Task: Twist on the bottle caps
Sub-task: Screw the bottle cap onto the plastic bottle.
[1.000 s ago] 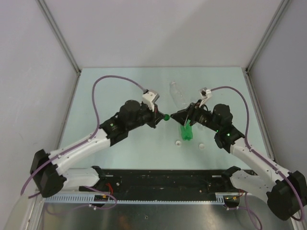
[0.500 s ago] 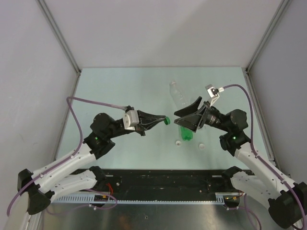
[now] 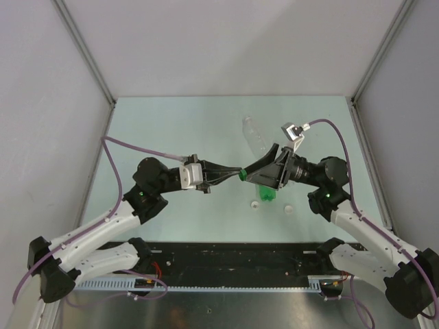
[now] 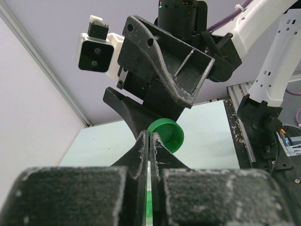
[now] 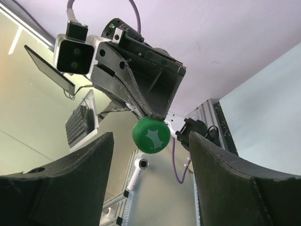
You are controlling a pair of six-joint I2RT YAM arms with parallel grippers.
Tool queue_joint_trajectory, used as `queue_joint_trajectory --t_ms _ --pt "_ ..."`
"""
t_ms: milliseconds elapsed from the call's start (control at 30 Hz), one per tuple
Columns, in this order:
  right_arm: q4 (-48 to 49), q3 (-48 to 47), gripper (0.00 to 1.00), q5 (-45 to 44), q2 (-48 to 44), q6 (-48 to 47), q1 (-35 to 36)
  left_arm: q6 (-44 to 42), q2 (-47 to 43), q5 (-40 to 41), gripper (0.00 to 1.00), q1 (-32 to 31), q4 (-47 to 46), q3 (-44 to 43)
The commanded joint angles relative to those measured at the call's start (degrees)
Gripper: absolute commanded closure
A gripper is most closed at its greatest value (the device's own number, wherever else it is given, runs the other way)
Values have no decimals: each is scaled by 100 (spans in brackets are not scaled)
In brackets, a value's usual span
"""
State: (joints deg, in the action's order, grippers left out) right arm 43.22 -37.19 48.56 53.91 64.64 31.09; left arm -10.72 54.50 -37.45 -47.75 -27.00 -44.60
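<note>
White arms [image 3: 103, 224], black joints [image 3: 152, 177], scuffed black jaws, purple cables [image 3: 322, 123].

Green cap [image 4: 168, 135] in left hand [image 4: 149, 138]

No legible text, label, brand, number or sign in any view.

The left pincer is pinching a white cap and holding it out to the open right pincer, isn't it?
Not white: the cap is green, as the left wrist view shows. The left pincer does pinch it, held out to the open right pincer.
</note>
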Motion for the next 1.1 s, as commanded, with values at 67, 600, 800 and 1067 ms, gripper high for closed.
queue_joint_trajectory --t_ms 67,600,800,1067 --pt "166 -95 32 86 52 70 64 -233 88 -166 100 -6 -261 -273" --pt "298 -95 61 189 110 226 75 -375 65 -241 100 1 -262 -184" --pt "347 -95 78 258 57 224 88 -385 114 -63 99 0 -263 -233" --pt "-793 -95 88 -15 -225 -311 -549 134 -135 1325 2 -1 -262 105"
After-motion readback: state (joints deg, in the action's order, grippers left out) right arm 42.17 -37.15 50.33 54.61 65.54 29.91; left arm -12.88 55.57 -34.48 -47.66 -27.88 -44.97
